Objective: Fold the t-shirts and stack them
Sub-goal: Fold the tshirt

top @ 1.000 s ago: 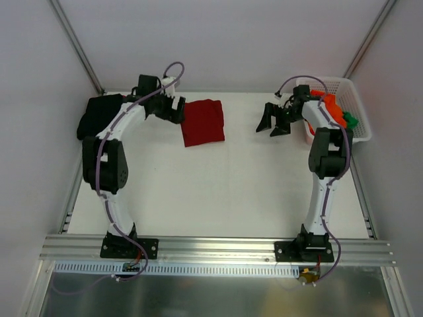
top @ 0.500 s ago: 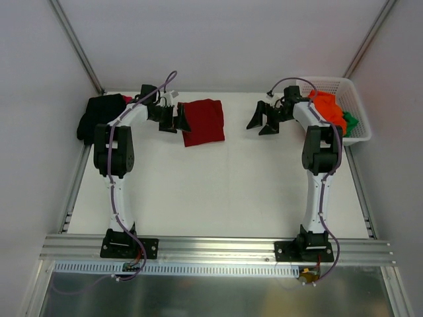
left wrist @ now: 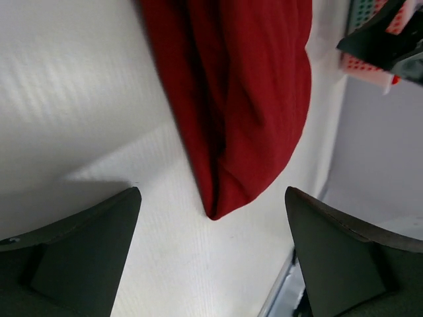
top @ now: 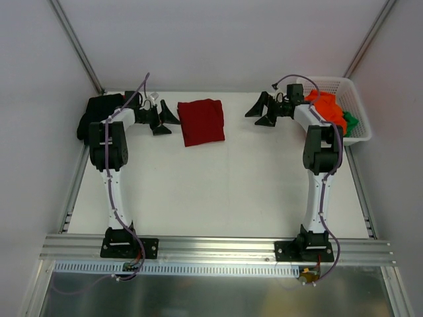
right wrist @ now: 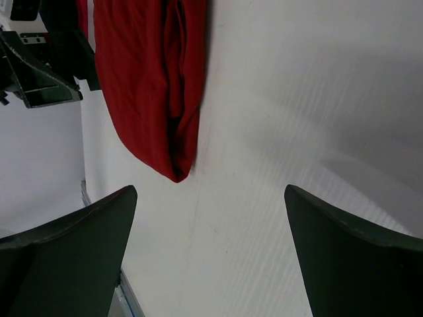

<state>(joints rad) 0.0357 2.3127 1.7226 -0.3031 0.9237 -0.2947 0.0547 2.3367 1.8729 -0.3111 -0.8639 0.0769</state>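
Observation:
A folded dark red t-shirt (top: pixel 201 121) lies flat at the back middle of the table; it also shows in the left wrist view (left wrist: pixel 244 99) and the right wrist view (right wrist: pixel 149 86). My left gripper (top: pixel 165 116) stands open just left of it, not touching. My right gripper (top: pixel 262 111) is open to the shirt's right, with bare table between. A black t-shirt (top: pixel 99 113) is heaped at the back left, behind the left arm. Orange (top: pixel 327 109) and green (top: pixel 349 121) t-shirts lie bunched in the basket.
A white lattice basket (top: pixel 353 99) stands at the back right corner, partly behind the right arm. White walls close in the table at the back and sides. An aluminium rail (top: pixel 218 249) runs along the near edge by the arm bases.
Both arms still reach towards the far edge. The left gripper has come down just left of the dark red shirt. The right gripper has moved left, away from the basket.

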